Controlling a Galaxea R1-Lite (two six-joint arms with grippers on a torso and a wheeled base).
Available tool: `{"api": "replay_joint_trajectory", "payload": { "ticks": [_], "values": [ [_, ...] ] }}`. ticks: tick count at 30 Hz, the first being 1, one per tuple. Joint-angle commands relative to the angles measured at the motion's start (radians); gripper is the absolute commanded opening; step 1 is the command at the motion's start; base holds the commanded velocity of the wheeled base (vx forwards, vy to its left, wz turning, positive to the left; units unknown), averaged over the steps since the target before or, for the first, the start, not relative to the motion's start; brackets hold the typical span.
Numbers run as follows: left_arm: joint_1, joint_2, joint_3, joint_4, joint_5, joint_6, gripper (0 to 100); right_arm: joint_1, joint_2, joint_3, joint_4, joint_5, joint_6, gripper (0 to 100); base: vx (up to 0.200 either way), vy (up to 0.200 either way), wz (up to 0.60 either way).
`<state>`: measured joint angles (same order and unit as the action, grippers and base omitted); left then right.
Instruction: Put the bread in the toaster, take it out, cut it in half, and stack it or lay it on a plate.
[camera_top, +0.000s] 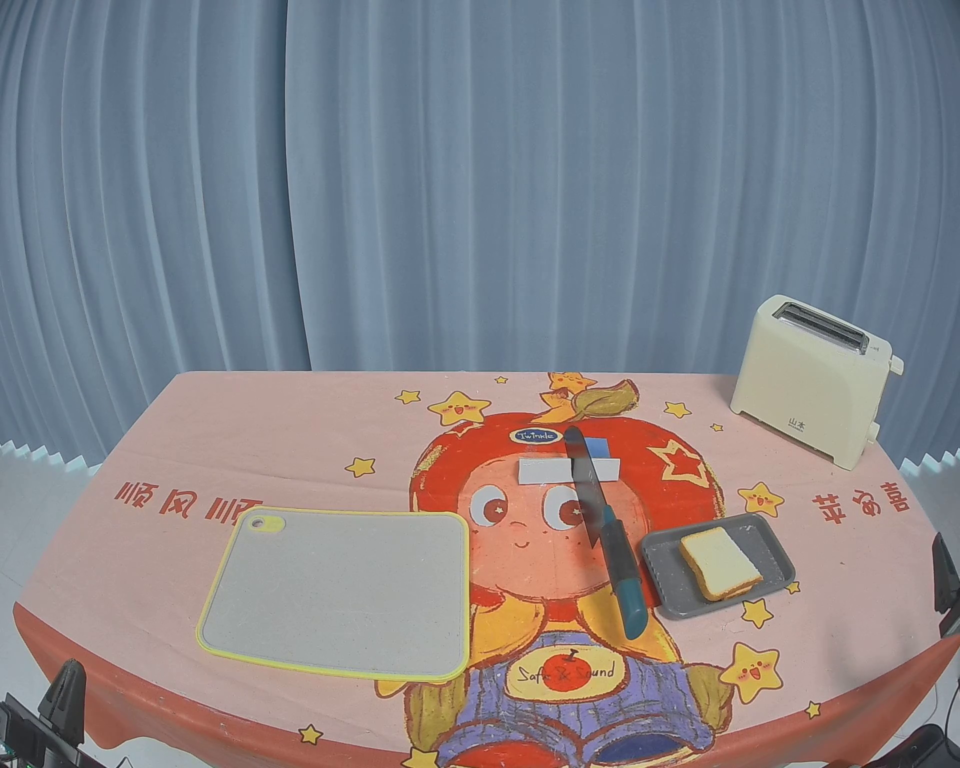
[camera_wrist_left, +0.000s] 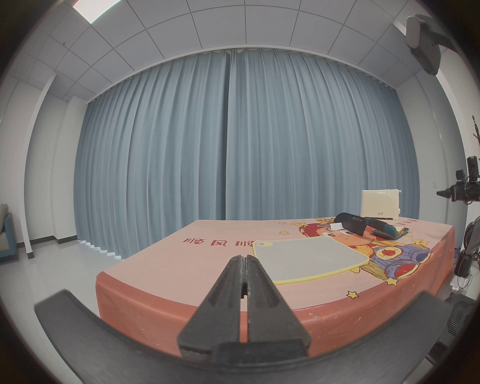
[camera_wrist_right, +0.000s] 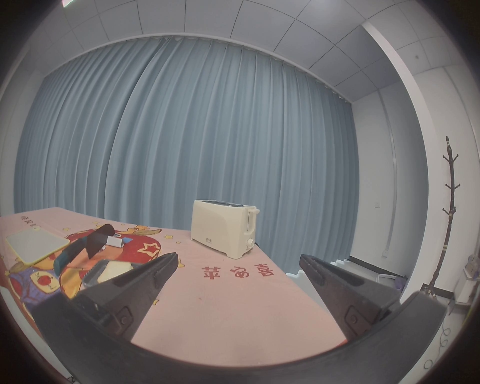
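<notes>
Pale bread (camera_top: 720, 562) on tray (camera_top: 668, 592), well apart from right gripper (camera_wrist_right: 239, 259).

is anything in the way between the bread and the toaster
Nothing visible. Only bare tablecloth lies between the bread on its grey tray and the toaster beyond it; the knife lies on the tray's other side.

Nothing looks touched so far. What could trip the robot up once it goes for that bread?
1. The bread lies flat in a shallow tray, so the open right gripper may struggle to get a grip on it.
2. The knife lies close beside the tray, its blade propped on a white block; a reach could knock it.
3. The toaster stands near the table's far right edge; pushing bread in might shove it.
</notes>
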<state>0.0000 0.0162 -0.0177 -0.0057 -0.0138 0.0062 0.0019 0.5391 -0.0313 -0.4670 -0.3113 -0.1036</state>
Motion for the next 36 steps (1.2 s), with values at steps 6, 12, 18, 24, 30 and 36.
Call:
{"api": "replay_joint_trajectory", "payload": {
  "ticks": [6,12,18,24,30,36],
  "values": [
    [0.0,-0.007,0.018,0.0,0.0,0.0,0,-0.095,-0.283,-0.004,0.286,0.141,-0.011,100,0.0,0.0,0.0],
    [0.0,-0.009,0.018,0.0,0.0,0.0,0,-0.097,-0.429,-0.004,0.426,0.21,-0.01,100,0.0,0.0,0.0],
    [0.0,-0.007,0.018,0.0,0.0,0.0,0,-0.095,-0.455,0.008,0.449,0.236,-0.005,100,0.0,0.0,0.0],
    [0.0,-0.009,0.018,0.0,0.0,0.0,0,-0.095,-0.455,0.008,0.456,0.284,0.002,100,0.0,0.0,0.0],
    [0.0,-0.009,0.018,0.0,0.0,0.0,0,-0.097,-0.455,0.004,0.464,0.337,0.021,100,0.0,0.0,0.0],
    [0.0,-0.009,0.018,0.0,0.0,0.0,0,-0.099,-0.455,0.004,0.467,0.304,0.114,100,0.0,0.0,0.0]
  ]
}}
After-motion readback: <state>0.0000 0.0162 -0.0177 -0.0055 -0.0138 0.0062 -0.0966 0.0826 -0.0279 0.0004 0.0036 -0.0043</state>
